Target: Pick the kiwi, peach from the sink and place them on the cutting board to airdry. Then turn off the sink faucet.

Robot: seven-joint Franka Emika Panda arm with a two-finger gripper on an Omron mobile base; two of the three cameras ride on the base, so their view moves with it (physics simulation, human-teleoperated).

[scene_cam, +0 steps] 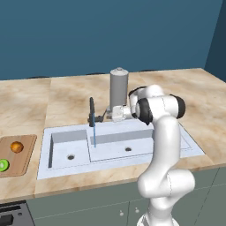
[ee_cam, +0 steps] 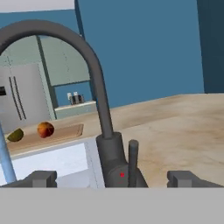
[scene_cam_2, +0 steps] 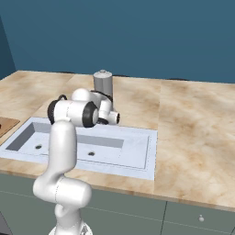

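Note:
The peach (scene_cam: pixel 16 147) and the kiwi (scene_cam: pixel 3 165) lie on the cutting board (scene_cam: pixel 24 162) at the far left of the counter. Water runs in a thin blue stream from the sink faucet (scene_cam: pixel 92 112) into the sink (scene_cam: pixel 167 148). My gripper (scene_cam: pixel 102 118) is open right beside the faucet's base. In the hand view the gripper (ee_cam: pixel 113 178) has its fingertips (ee_cam: pixel 41 178) spread wide on either side of the faucet base (ee_cam: pixel 114 159) and its upright lever (ee_cam: pixel 133 153). Beyond them the peach (ee_cam: pixel 45 129) and the kiwi (ee_cam: pixel 15 135) rest on the cutting board (ee_cam: pixel 65 131).
A tall grey cylinder with a knobbed top (scene_cam: pixel 118 88) stands just behind my hand. The sink (scene_cam_2: pixel 133 151) has two compartments with dark drain holes. Marble counter stretches right of the sink. A corner of the cutting board (scene_cam_2: pixel 5 124) shows at the left edge.

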